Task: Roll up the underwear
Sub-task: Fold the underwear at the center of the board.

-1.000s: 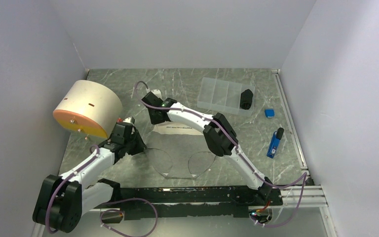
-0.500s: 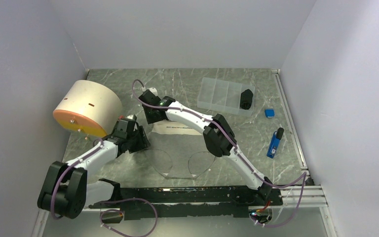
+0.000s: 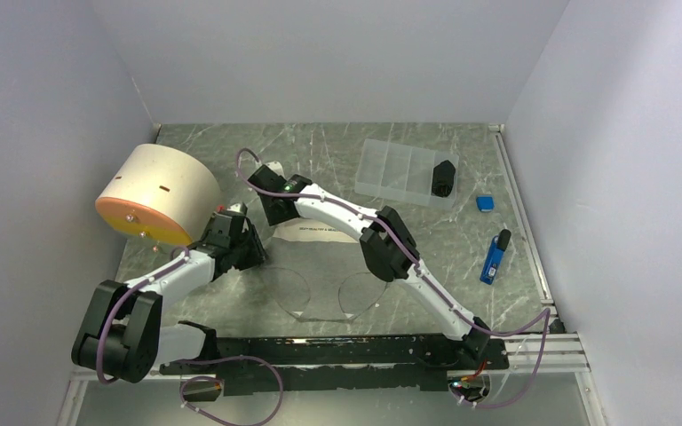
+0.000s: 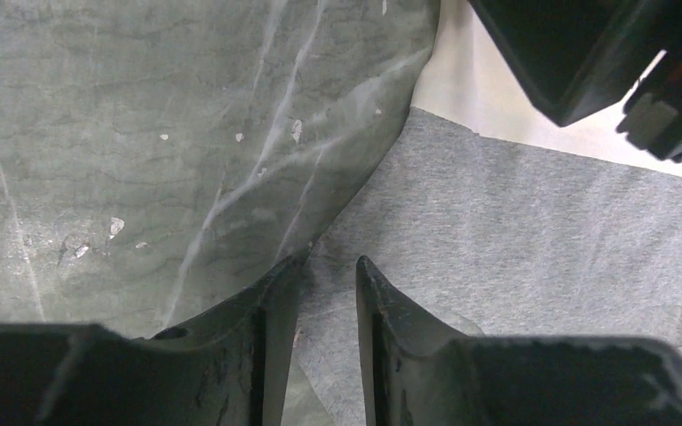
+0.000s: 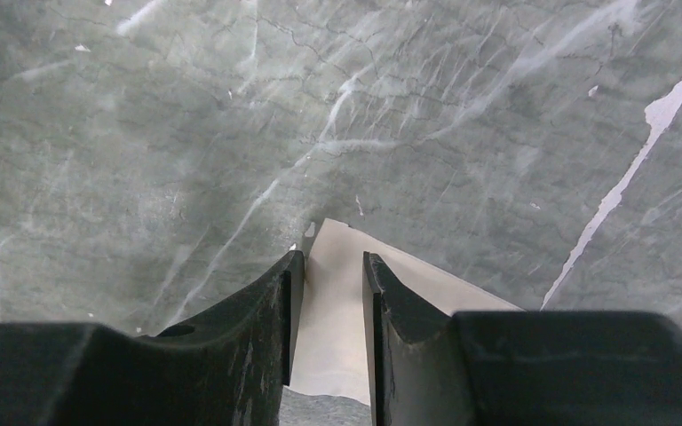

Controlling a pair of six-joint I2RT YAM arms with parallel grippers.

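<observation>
Two arms at work on one side of the cloth, for a shared start. Left bare to the right of the cloth: the marbled table (image 3: 337, 146). Tipped on its side by the left wall, out of the roll's path: a cream drum (image 3: 155, 195). Spread flat mid-table, grey and hard to tell from the top: the underwear (image 3: 320, 266), white waistband (image 3: 320, 232) far, leg openings near. Parked far right, well apart: a clear divided box (image 3: 397, 169). Set over the cloth's near-left edge, narrowly parted: the left gripper (image 4: 329, 266), likely there to lift that side. Set at the waistband's far-left corner, likewise narrow, white showing in the gap: the right gripper (image 5: 330, 262). Neither pinches cloth yet.
</observation>
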